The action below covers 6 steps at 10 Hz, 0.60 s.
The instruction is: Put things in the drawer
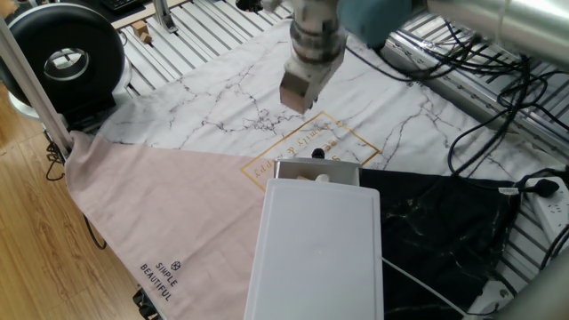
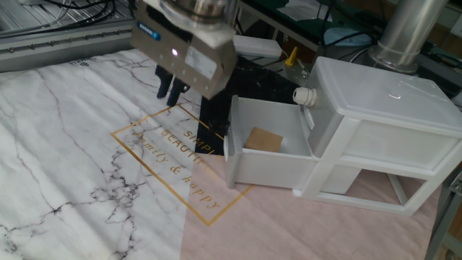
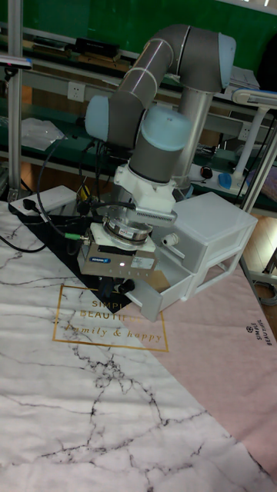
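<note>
Hovering above marble cloth [image 2: 65, 144], pincer [image 2: 170, 92] pointing down, seemingly empty, fingers near-closed; cube [image 2: 263, 139] inside drawer [image 2: 267, 165].

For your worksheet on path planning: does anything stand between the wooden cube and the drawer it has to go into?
Nothing does. The wooden cube already lies inside the open drawer, and the end effector hangs empty above the marble cloth beside it.
</note>
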Available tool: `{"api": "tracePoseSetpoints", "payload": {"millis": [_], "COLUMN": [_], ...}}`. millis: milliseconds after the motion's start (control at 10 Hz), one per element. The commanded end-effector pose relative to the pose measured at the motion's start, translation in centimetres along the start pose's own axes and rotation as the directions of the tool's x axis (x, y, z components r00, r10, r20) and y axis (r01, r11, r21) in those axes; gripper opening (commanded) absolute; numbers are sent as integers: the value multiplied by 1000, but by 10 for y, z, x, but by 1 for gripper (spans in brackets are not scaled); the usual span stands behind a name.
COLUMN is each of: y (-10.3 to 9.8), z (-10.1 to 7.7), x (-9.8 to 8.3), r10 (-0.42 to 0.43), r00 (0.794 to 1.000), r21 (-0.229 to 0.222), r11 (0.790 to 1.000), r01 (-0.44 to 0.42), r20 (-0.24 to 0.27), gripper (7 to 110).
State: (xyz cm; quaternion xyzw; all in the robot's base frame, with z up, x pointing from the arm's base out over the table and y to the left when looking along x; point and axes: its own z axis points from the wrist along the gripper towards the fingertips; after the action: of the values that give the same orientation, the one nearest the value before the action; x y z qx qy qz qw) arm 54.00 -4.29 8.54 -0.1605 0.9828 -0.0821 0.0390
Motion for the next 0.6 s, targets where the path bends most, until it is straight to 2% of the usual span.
{"api": "tracePoseSetpoints", "payload": {"millis": [0, 200, 400, 500], "y": [22, 46, 42, 44], "z": [17, 28, 27, 25], "x": [8, 18, 25, 24], "r10": [-26, -49, -97, -104], "r00": [1000, 999, 995, 995], "r21": [-46, -93, -82, -97], "r11": [999, 994, 992, 990], "r01": [26, 49, 96, 102], "r20": [13, 2, -15, -11], "gripper": [7, 7, 7, 7]}}
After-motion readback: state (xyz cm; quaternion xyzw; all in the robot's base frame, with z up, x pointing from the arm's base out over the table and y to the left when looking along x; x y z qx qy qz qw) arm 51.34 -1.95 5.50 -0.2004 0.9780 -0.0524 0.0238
